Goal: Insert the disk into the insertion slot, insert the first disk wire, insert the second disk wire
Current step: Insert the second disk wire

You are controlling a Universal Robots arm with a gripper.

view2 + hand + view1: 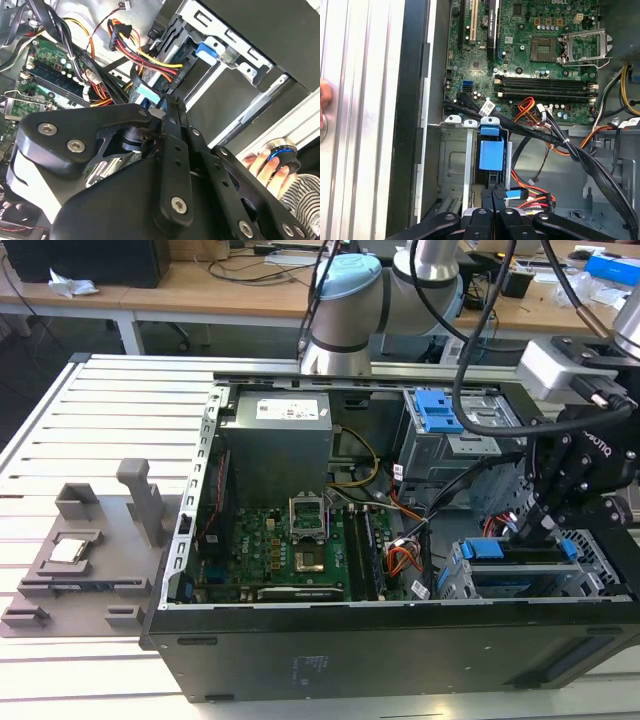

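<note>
Now the gripper [527, 532] seems clenched on a blue plug [516, 194] just above the disk [487, 549], which sits in the slot [452, 578]. I'd keep the plug square to the disk and press gently.

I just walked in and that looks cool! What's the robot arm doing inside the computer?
The robot arm's gripper is down inside the open computer case. The disk, in its blue carrier, looks already pushed into the insertion slot. The gripper is shut, right beside a light blue wire plug among the coloured cables. What it pinches, if anything, I cannot tell. Outside the case, a person's hand holds a round knob.
</note>
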